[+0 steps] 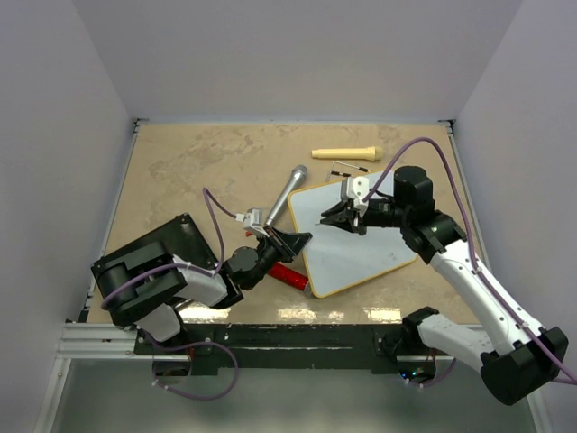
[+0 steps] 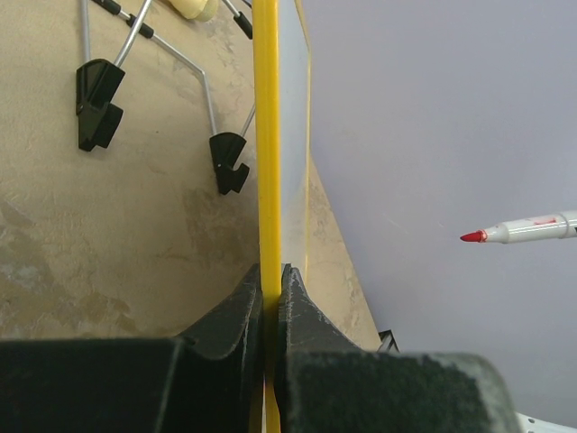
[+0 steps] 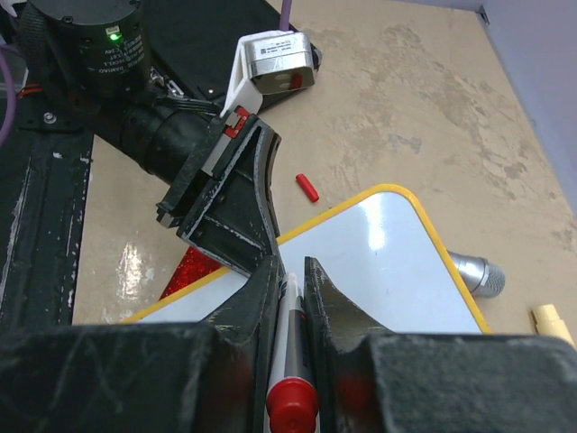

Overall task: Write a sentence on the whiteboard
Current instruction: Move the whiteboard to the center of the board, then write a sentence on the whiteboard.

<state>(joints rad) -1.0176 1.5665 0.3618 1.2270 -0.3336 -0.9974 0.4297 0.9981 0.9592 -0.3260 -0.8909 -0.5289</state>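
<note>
The whiteboard (image 1: 361, 239), glossy white with a thin yellow-wood frame, is held up above the table's middle right. My left gripper (image 1: 297, 242) is shut on its left frame edge (image 2: 267, 135), one jaw on each side of the rim. My right gripper (image 1: 330, 218) hangs over the board's upper left part, shut on a marker (image 3: 290, 343) with a white barrel and a red end. The marker's red tip (image 2: 473, 236) stands apart from the board face. The board face (image 3: 388, 262) is plain white; the sentence is not in view.
A silver microphone (image 1: 287, 194) lies just left of the board. A cream handle (image 1: 347, 152) and black wire feet (image 1: 348, 169) lie beyond its far edge. A red glittery object (image 1: 288, 275) and a small red cap (image 3: 307, 187) lie near the left gripper. A black flat box (image 1: 171, 236) sits far left.
</note>
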